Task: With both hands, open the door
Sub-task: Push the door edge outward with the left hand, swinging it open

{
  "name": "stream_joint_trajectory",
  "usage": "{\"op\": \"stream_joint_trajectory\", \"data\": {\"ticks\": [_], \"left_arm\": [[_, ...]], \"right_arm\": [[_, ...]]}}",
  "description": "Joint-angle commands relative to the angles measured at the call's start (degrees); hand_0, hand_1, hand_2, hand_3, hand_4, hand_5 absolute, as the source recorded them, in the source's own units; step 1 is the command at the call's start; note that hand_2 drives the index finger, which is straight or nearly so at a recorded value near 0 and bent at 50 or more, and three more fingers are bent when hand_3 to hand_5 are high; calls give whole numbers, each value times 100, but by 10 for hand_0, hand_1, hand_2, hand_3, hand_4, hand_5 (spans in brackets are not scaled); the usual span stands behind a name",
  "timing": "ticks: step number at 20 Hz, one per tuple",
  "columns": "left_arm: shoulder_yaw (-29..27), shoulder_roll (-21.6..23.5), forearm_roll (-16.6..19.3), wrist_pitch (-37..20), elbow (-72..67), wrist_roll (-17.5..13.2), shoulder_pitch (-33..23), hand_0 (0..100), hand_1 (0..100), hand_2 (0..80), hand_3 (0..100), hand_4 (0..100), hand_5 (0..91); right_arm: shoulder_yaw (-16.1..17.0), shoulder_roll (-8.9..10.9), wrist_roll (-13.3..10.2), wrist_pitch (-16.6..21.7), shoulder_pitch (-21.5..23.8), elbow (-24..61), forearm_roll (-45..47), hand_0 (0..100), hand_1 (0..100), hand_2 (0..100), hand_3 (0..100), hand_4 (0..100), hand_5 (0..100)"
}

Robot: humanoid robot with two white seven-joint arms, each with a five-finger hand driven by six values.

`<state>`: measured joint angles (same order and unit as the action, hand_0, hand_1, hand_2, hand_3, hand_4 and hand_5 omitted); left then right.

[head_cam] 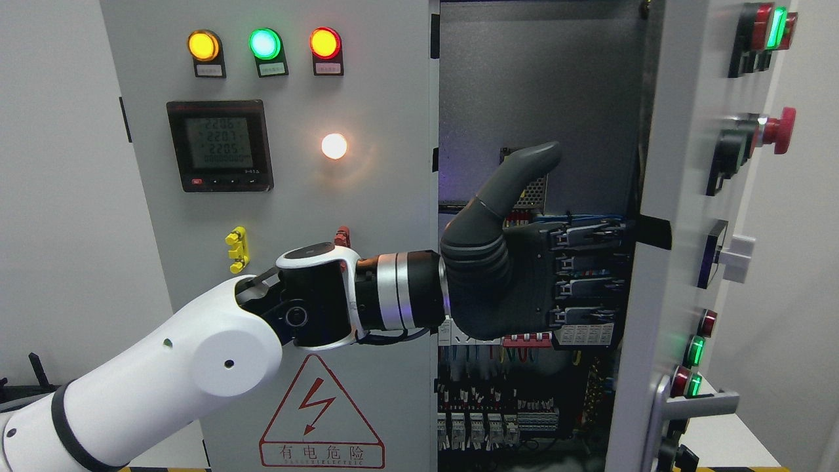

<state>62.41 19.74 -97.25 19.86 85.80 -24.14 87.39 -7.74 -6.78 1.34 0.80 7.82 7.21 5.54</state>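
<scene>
1. The fingers (590,275) of the left hand (518,275) reach flat toward the inner edge of the right door (645,196), thumb raised and apart from them. Their tips seem to touch or hook behind that edge, but the door's edge hides them, so I cannot tell whether they curl around it or only press against it.

2. The left arm (164,373) comes in from the lower left and crosses in front of the left door (275,196), which is shut and carries 3 lit indicator lamps (264,44), a digital meter (219,145) and a red warning triangle (320,410).

3. The right door stands partly open, swung outward toward the camera. Its face is seen at a steep angle, with buttons, a red emergency stop (780,130) and a lever handle (695,403) near the bottom.

4. Between the 2 doors the cabinet interior (537,78) shows, with wiring and terminal rows (498,419) below the hand.

5. The right hand is nowhere in the picture.

6. Step in hand, as I judge it: the right door is already unlatched and the left hand is widening the gap from inside.

7. The next move likely calls for a steady outward push or pull along the door's swing, keeping the fingers on the door edge and clear of the wiring behind them. The left door is not yet opened.
</scene>
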Motion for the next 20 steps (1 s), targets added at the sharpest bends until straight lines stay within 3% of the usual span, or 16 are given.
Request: {"op": "stream_joint_trajectory", "data": {"ticks": [1, 9, 14, 20], "left_arm": [[-106, -796, 338, 18, -125, 67, -100, 0, 0, 0, 0, 42, 0], [-352, -1358, 400, 35, -256, 155, -153, 0, 0, 0, 0, 45, 0], [-422, -1868, 400, -8, -345, 621, -153, 0, 0, 0, 0, 43, 0], [-413, -2123, 417, -44, -345, 674, -126, 0, 0, 0, 0, 43, 0]], "right_arm": [[0, -7, -2, 7, 0, 0, 0, 0, 0, 0, 0, 0, 0], [0, 1, -2, -1, 0, 0, 0, 0, 0, 0, 0, 0, 0], [0, 1, -2, 7, 0, 0, 0, 0, 0, 0, 0, 0, 0], [0, -8, -2, -1, 0, 0, 0, 0, 0, 0, 0, 0, 0]]}}
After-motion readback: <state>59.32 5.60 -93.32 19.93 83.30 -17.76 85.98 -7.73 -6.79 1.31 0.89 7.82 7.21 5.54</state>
